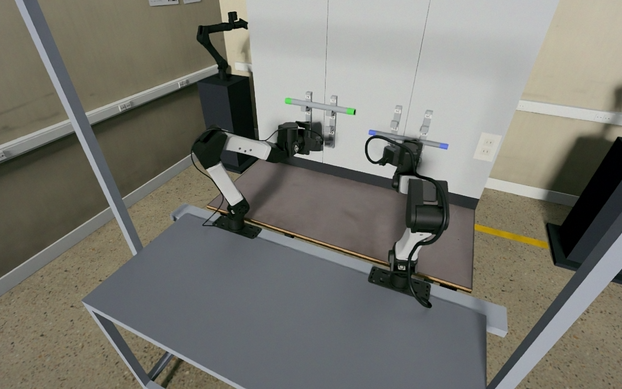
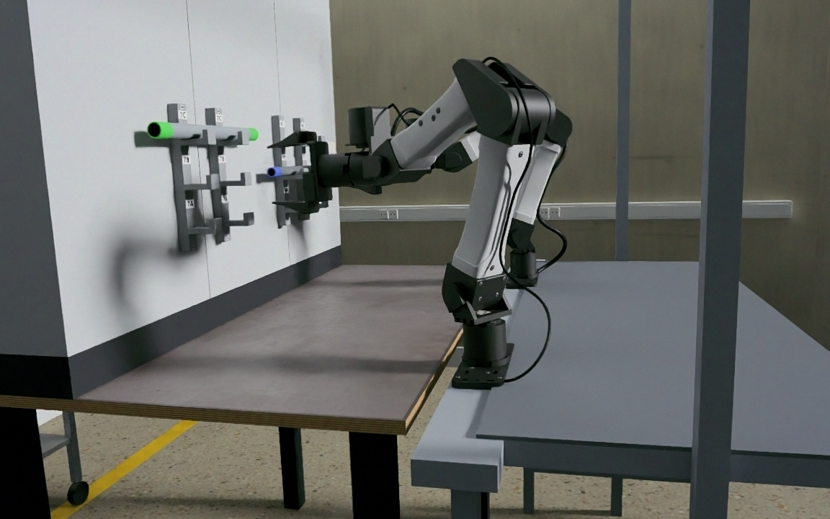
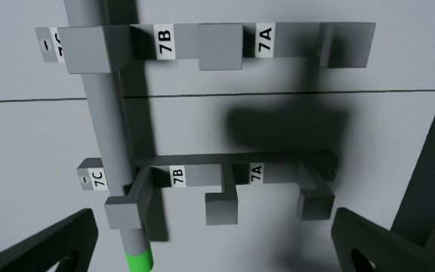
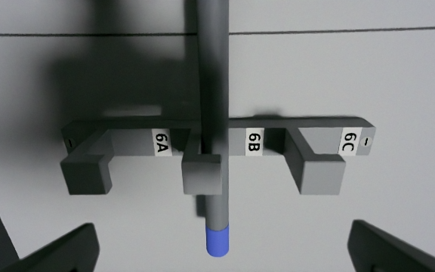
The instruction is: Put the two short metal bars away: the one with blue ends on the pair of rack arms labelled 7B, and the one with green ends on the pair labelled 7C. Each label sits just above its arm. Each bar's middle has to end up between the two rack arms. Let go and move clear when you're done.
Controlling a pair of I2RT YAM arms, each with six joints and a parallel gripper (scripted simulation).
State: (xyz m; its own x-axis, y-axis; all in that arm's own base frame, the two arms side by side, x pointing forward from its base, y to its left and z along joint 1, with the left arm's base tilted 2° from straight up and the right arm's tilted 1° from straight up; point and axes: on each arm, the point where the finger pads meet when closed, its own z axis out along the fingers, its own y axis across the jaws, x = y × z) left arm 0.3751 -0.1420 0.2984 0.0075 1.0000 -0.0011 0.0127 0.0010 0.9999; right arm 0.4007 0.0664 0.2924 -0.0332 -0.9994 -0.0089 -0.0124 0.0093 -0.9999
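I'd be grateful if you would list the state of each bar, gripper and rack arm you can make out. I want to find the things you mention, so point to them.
Green-ended bar point(image 1: 320, 106) point(image 2: 192, 131) point(image 3: 106, 113): resting on the 7C arms
Blue-ended bar point(image 1: 431, 143) point(image 2: 274, 171) point(image 4: 217, 75): resting at 6B, not 7B
7B arms point(image 2: 214, 182) point(image 3: 220, 47): unoccupied
7A arms point(image 2: 216, 227) point(image 3: 316, 207): unoccupied
6A arm point(image 4: 87, 174): unoccupied
6C arm point(image 4: 322, 178): unoccupied
Left gripper point(image 1: 322, 139) point(image 2: 273, 173) point(image 3: 214, 217): open
Right gripper point(image 1: 412, 143) point(image 4: 223, 228): open
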